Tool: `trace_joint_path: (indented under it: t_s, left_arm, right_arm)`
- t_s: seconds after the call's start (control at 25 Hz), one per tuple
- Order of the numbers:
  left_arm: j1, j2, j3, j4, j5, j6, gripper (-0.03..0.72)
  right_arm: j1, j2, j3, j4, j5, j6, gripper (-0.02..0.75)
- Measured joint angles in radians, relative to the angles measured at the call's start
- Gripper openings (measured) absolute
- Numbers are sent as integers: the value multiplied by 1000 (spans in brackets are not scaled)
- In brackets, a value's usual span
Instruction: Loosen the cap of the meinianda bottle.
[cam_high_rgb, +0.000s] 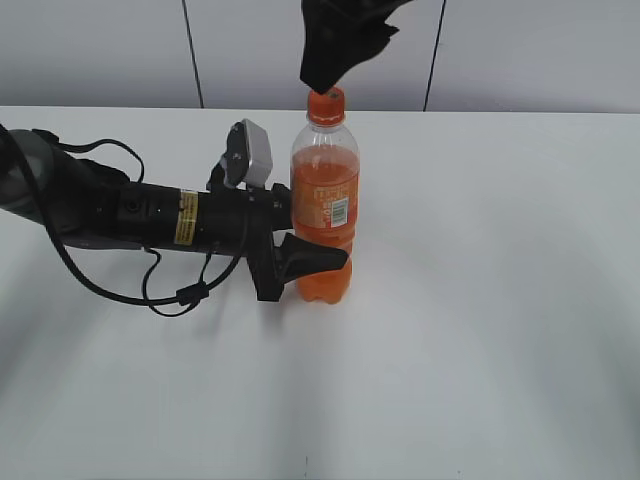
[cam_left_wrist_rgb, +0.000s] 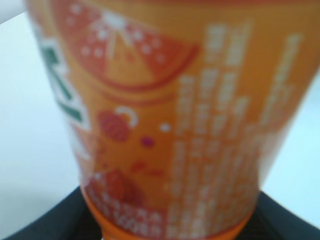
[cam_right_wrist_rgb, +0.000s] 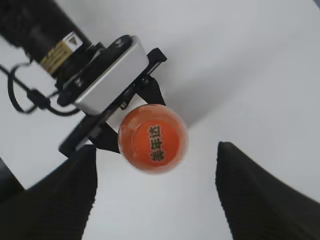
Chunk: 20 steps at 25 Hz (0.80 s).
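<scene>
Meinianda bottle (cam_high_rgb: 325, 205) stands upright on the white table (cam_high_rgb: 480, 320), just left of centre. The left gripper (cam_high_rgb: 300, 262) comes in from nine o'clock, jaws clamped around the bottle's lower body, label filling its wrist view. Up at twelve o'clock the right gripper (cam_right_wrist_rgb: 156, 192) hangs over the orange cap (cam_right_wrist_rgb: 153, 145), fingers (cam_right_wrist_rgb: 60, 200) spread wide at either side, clear of the cap, which sits on the neck.

We identify a laboratory test setting: a plain white counter (cam_high_rgb: 480, 330), bare grey wall panels (cam_high_rgb: 100, 50) with dark seams, and cabled black robot arm (cam_high_rgb: 100, 205).
</scene>
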Motion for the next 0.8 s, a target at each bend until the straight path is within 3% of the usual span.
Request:
trace_joint_path:
  t_s: [0.16, 0.28, 0.8]
  left_arm:
    - [0, 0, 0, 0, 0, 0, 409]
    - [0, 0, 0, 0, 0, 0, 409]
    - [0, 0, 0, 0, 0, 0, 409]
  right_arm:
    - [0, 0, 0, -17, 0, 484, 554]
    - [0, 0, 0, -20, 0, 648, 554]
    - [0, 38, 1, -14, 0, 711, 526]
